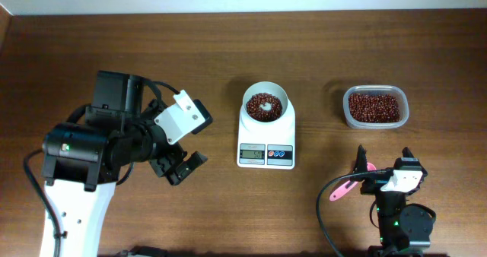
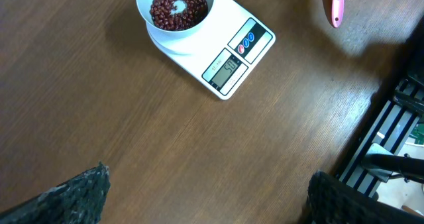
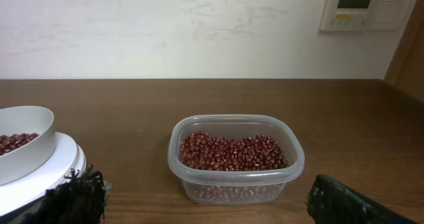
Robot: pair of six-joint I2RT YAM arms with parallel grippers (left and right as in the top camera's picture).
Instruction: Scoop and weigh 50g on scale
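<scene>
supporting surface: a brown wooden table (image 1: 228, 44) fills the overhead view, with a white wall behind its far edge in the right wrist view.
left arm: the black and white arm (image 1: 84, 150) takes up the lower left of the overhead frame and reaches toward the middle.
left gripper: the left gripper (image 1: 199, 139) hangs over bare wood left of the scale, jaws spread wide, nothing between them.
right arm: the dark arm (image 1: 399, 223) sits at the lower right edge of the overhead frame.
right gripper: the right gripper (image 1: 384, 157) points toward the tub, fingers wide apart, gripping nothing.
scale: the white scale (image 1: 265, 147) stands in the middle of the overhead frame, its display and its red and blue buttons on the near edge; digits show, too blurred to read for sure.
tub: a clear plastic tub (image 1: 345, 109) stands in the upper right, well apart from the scale, part filled with dark red beans.
bowl: a white round bowl (image 3: 26, 158) sits upright on the scale's platform.
beans: the red-brown beans (image 1: 255, 109) lie in the bowl as a ring, with a white patch of bowl floor bare in the centre.
pink tool: a pink tool (image 1: 346, 187) lies on the table just beside the right gripper; i cannot tell if they touch.
</scene>
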